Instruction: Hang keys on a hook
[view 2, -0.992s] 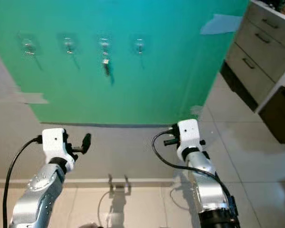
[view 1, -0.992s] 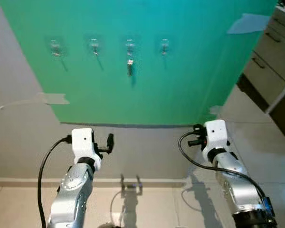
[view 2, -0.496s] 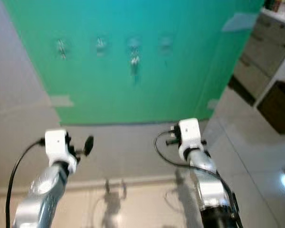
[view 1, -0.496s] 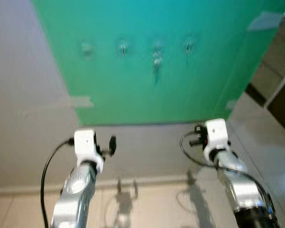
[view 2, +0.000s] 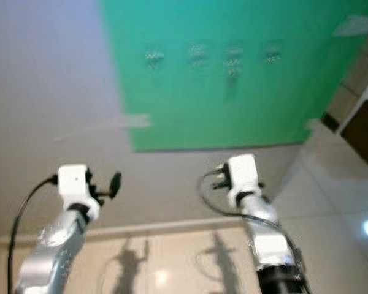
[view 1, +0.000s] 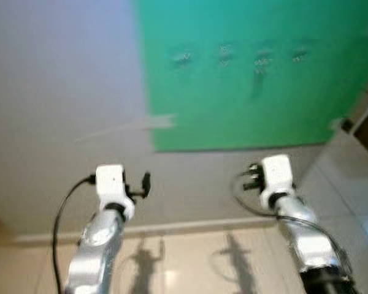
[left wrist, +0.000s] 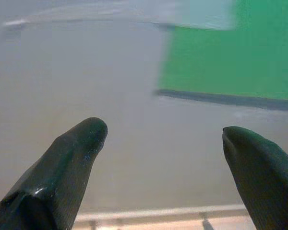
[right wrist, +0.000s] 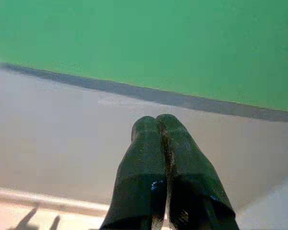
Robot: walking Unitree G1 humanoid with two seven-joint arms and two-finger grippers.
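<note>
With the small metal keys (view 1: 258, 66) apparently hung already on a clear hook (view 1: 262, 54) on the green wall sheet (view 1: 245, 104), the wide-spread left gripper (left wrist: 165, 139) and pressed-together right gripper (right wrist: 157, 125) are held empty, so only withdrawal seems called for.

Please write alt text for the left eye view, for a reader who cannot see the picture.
Blurred view of a green sheet taped on a grey wall, with a row of four small hooks; something small, perhaps keys, hangs from the third. Below, the left gripper and right gripper are raised before the wall.
</note>
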